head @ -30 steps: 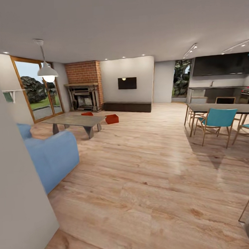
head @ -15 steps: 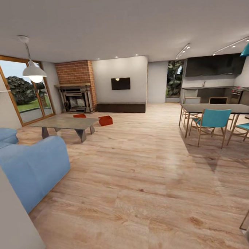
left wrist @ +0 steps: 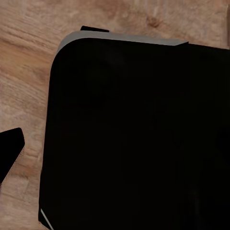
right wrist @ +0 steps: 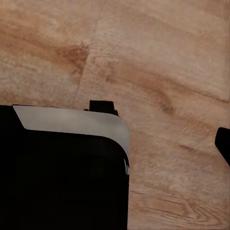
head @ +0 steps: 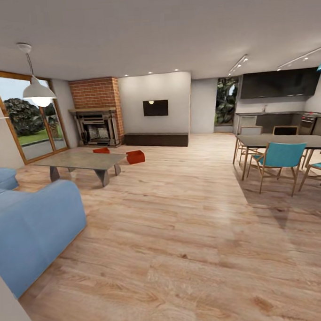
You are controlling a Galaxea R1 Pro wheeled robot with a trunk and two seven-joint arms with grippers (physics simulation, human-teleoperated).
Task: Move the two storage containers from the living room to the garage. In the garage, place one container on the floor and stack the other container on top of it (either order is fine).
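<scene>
Two orange-red storage containers rest on the light wood-plank floor of the living room, far ahead in the head view. One container (head: 135, 156) stands in the open beside the grey coffee table (head: 83, 160). The other container (head: 101, 150) lies behind the table, near the brick fireplace (head: 96, 112), partly hidden by the tabletop. In the left wrist view one dark fingertip (left wrist: 9, 152) pokes in over the planks beside my black base (left wrist: 139, 139). In the right wrist view a dark fingertip (right wrist: 224, 143) sits at the picture's edge. Neither wrist view shows how the jaws stand.
A blue sofa (head: 32, 228) stands close on the left. A dining table (head: 284, 141) with teal chairs (head: 279, 158) fills the right side. Wood-framed glass doors (head: 29, 120) line the left wall. A wide stretch of plank floor (head: 182, 216) runs ahead toward the containers.
The head view has moved forward and shifted; the near white wall at the left has slid almost out of the picture and more of the sofa shows. The containers have stayed put.
</scene>
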